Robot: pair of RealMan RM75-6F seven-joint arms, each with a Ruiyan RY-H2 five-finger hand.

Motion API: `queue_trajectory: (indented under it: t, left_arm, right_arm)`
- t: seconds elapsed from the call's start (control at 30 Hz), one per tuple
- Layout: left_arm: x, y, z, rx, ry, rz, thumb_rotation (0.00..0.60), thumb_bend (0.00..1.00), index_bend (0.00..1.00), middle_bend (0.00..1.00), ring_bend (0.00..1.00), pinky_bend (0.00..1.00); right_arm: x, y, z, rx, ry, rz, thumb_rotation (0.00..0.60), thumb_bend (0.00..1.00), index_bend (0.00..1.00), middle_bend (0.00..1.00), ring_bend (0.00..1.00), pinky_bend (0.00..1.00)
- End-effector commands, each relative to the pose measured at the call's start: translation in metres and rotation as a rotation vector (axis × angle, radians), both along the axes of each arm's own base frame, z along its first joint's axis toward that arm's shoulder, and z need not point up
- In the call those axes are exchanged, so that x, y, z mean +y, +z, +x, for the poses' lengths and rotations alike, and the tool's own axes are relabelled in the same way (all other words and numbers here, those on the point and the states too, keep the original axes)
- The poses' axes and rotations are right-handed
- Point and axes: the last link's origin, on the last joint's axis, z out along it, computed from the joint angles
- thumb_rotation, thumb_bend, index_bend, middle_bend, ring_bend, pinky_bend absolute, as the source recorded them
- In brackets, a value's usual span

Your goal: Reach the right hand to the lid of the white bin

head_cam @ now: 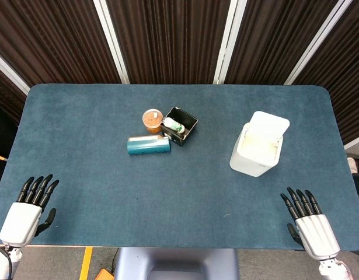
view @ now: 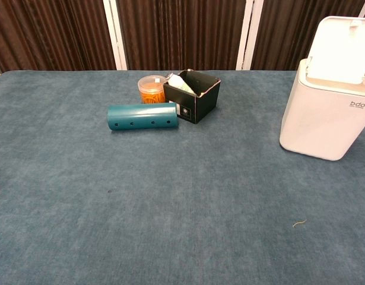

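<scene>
The white bin stands on the right half of the table, and its lid is tipped up and back, so the inside shows. My right hand rests open, palm down, at the near right table edge, well short of the bin. At the near left edge my left hand also lies open and holds nothing. Neither hand shows in the chest view.
Mid-table lie a teal cylinder, an orange-filled clear cup and a black box with a packet inside. The blue cloth table ends at a dark curtain wall behind.
</scene>
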Motion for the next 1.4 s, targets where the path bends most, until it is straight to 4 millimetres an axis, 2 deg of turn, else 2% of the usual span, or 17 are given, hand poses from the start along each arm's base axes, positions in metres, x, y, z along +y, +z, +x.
queue_trajectory:
  t: [0.03,0.2,0.23,0.27,0.3,0.37,0.43,0.47,0.53,0.7,0.8,0.93,1.07,1.4]
  left_arm:
    - [0.0,0.0,0.0,0.001,0.0,0.0,0.6,0.48,0.0,0.0,0.0,0.0]
    - [0.002,-0.001,0.001,0.0,0.0,-0.005,0.6,0.48,0.0,0.0,0.0,0.0]
    - [0.002,0.0,0.0,-0.001,0.001,-0.004,0.6,0.48,0.0,0.0,0.0,0.0]
    - [0.001,0.0,0.0,-0.003,0.0,-0.003,0.6,0.48,0.0,0.0,0.0,0.0]
    - [0.001,0.0,0.0,-0.003,0.0,-0.004,0.6,0.48,0.0,0.0,0.0,0.0]
    - [0.002,0.0,0.0,-0.003,-0.001,-0.005,0.6,0.48,0.0,0.0,0.0,0.0]
    - [0.002,-0.001,0.0,0.0,0.001,-0.006,0.6,0.48,0.0,0.0,0.0,0.0]
    - [0.002,-0.001,0.0,0.002,0.002,-0.006,0.6,0.48,0.0,0.0,0.0,0.0]
    - [0.002,-0.001,0.0,0.003,0.002,-0.004,0.6,0.48,0.0,0.0,0.0,0.0]
    - [0.002,0.001,-0.001,-0.002,0.007,0.005,0.6,0.48,0.0,0.0,0.0,0.0]
    - [0.003,0.002,-0.001,-0.005,0.005,0.007,0.6,0.48,0.0,0.0,0.0,0.0]
    - [0.003,-0.001,-0.001,0.003,0.008,-0.002,0.6,0.48,0.0,0.0,0.0,0.0]
    - [0.005,-0.003,-0.002,0.009,0.015,-0.006,0.6,0.48,0.0,0.0,0.0,0.0]
    - [0.006,-0.003,-0.002,0.01,0.018,-0.008,0.6,0.48,0.0,0.0,0.0,0.0]
  right_arm:
    - [-0.001,0.0,0.0,-0.003,-0.004,-0.002,0.6,0.46,0.0,0.0,0.0,0.0]
    - [-0.013,0.003,0.004,-0.052,0.021,-0.066,0.6,0.46,0.0,0.0,0.0,0.0]
    - [-0.019,0.004,0.006,-0.066,0.028,-0.095,0.6,0.46,0.0,0.04,0.01,0.05]
    - [-0.031,0.007,0.012,-0.092,0.043,-0.131,0.6,0.46,0.0,0.12,0.07,0.15]
    - [-0.041,0.009,0.018,-0.113,0.053,-0.159,0.6,0.46,0.0,0.24,0.17,0.29]
    - [-0.065,0.015,0.032,-0.141,0.057,-0.198,0.6,0.47,0.0,0.61,0.57,0.7]
    - [-0.094,0.023,0.055,-0.131,0.078,-0.22,0.6,0.55,0.04,0.87,0.86,0.94]
    - [-0.106,0.026,0.064,-0.118,0.08,-0.229,0.6,0.6,0.07,0.94,0.93,0.98]
    - [-0.132,0.033,0.083,-0.088,0.061,-0.253,0.6,0.67,0.11,0.99,0.99,1.0]
    - [-0.188,0.042,0.113,-0.036,-0.06,-0.261,0.6,0.8,0.15,1.0,1.0,1.0]
    - [-0.21,0.046,0.121,-0.01,-0.131,-0.257,0.6,0.83,0.17,1.0,1.0,1.0]
    - [-0.233,0.047,0.121,0.037,-0.212,-0.255,0.6,0.84,0.21,1.0,1.0,1.0]
    - [-0.249,0.044,0.118,0.08,-0.265,-0.245,0.6,0.85,0.23,1.0,1.0,1.0]
    - [-0.261,0.023,0.106,0.094,-0.306,-0.184,0.6,0.85,0.27,1.0,1.0,1.0]
